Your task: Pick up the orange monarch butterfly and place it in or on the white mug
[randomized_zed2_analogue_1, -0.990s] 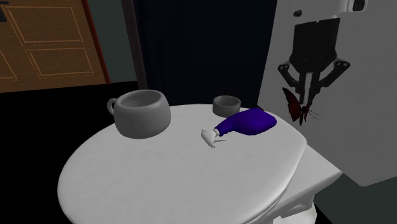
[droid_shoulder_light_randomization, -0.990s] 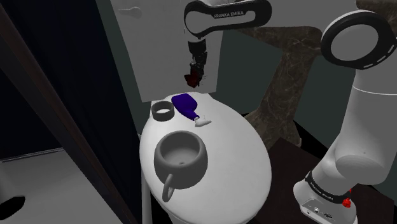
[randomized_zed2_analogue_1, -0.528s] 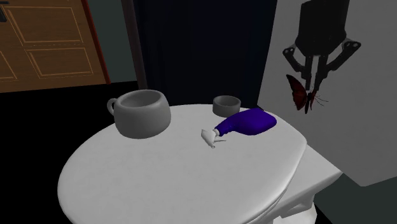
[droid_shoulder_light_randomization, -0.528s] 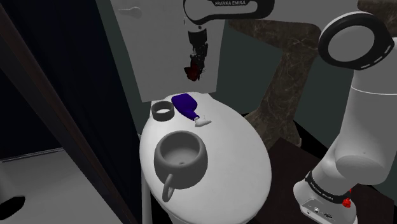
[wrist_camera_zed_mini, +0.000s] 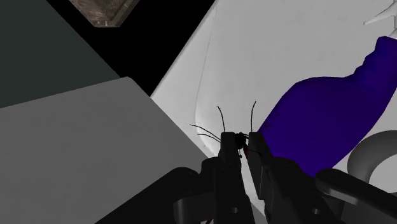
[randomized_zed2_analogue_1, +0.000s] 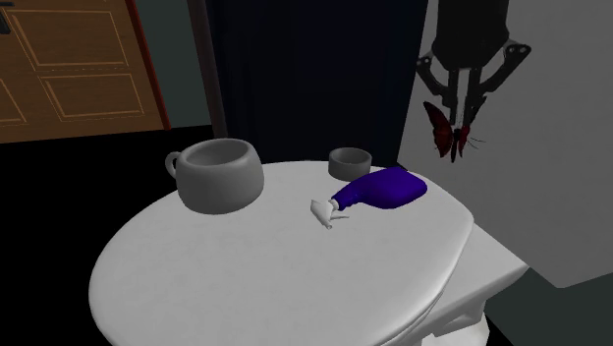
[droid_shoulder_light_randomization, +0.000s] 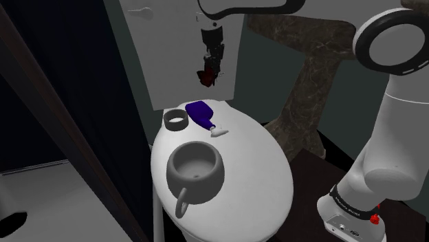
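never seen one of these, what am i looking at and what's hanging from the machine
It is a white robot arm ending in a black two-finger gripper. Two pictures come from cameras standing beside the scene; the third from a camera on the hand, looking along the gripper. The gripper is shut on a dark red butterfly, held in the air. Below, a white oval surface carries a grey mug, a purple spray bottle lying down and a small grey ring.
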Robot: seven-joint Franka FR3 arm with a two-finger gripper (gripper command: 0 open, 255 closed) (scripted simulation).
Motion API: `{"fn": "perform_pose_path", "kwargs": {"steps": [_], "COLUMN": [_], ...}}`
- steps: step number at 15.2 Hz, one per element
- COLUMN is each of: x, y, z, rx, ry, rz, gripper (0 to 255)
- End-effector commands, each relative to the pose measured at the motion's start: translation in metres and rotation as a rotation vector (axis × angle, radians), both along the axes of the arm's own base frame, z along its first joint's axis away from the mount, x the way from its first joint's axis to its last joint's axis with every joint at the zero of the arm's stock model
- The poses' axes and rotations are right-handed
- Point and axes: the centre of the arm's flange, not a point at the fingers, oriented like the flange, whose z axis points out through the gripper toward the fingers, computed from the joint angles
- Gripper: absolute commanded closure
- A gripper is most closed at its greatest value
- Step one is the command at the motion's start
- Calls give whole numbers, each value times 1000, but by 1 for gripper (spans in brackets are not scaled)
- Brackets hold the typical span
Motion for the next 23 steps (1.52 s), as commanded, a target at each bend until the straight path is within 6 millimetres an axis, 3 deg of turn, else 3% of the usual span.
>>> {"fn": "perform_pose_path", "kwargs": {"steps": [1, 23], "x": [-20, -215], "y": [21, 236], "z": [-3, -18], "rx": [-1, -1], "ry": [0, 0], "rz": [-1, -1], "gripper": [255, 255]}}
